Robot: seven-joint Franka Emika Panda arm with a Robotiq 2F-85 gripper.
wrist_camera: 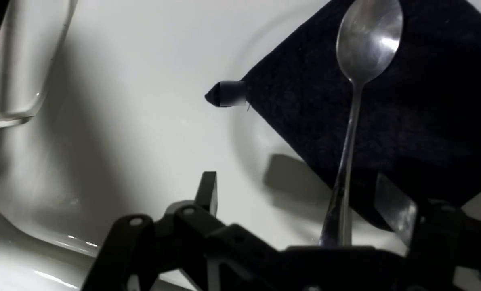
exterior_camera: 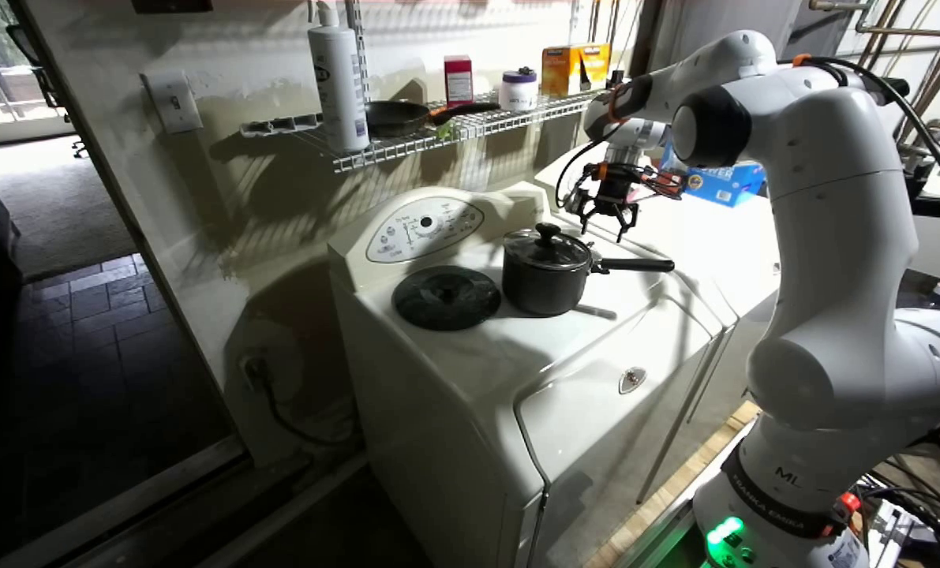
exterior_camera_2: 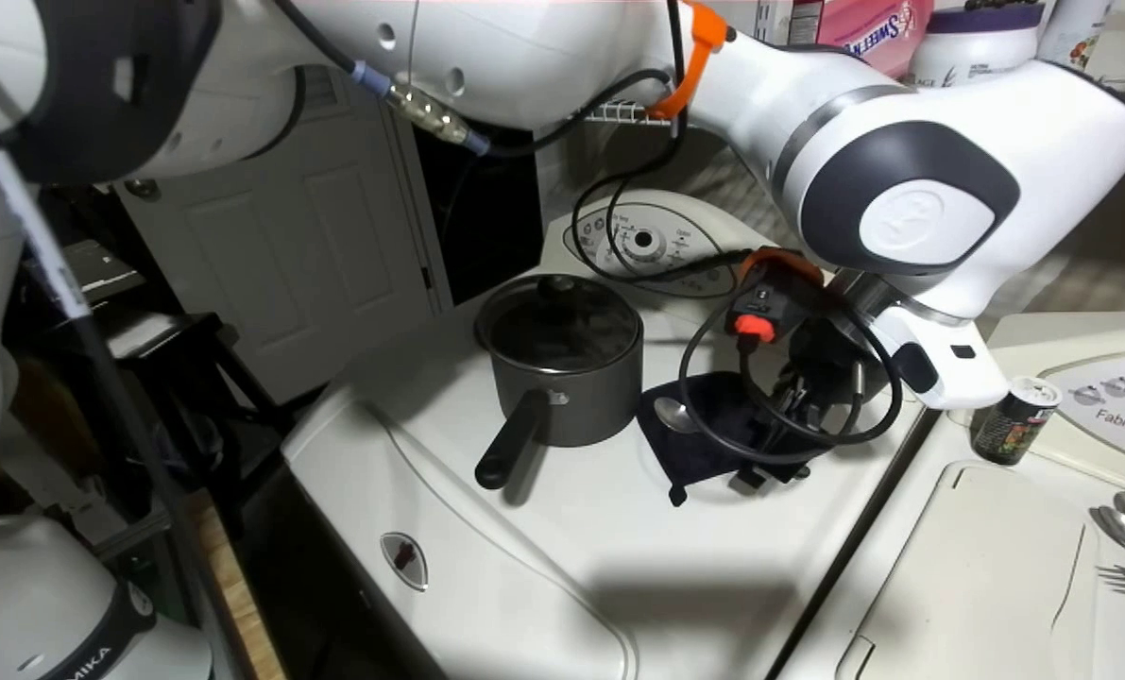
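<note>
White appliance (exterior_camera_2: 609, 534) bears a spoon (wrist_camera: 353, 111) on dark cloth (wrist_camera: 418, 113) below parted gripper (wrist_camera: 303, 198).

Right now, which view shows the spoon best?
Wrist view: the spoon shows close up, nearly whole, its handle running past the edge of the dark cloth. In an exterior view its bowl shows, but the handle is hard to trace. In an exterior view, around the pot, I can't make it out.

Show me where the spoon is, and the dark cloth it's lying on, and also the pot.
Spoon (wrist_camera: 365, 54): in the wrist view, on its bowl.
Dark cloth (wrist_camera: 426, 97): in the wrist view, on bare fabric near its middle.
Pot (exterior_camera_2: 600, 401): in an exterior view, on its outer wall.
</note>
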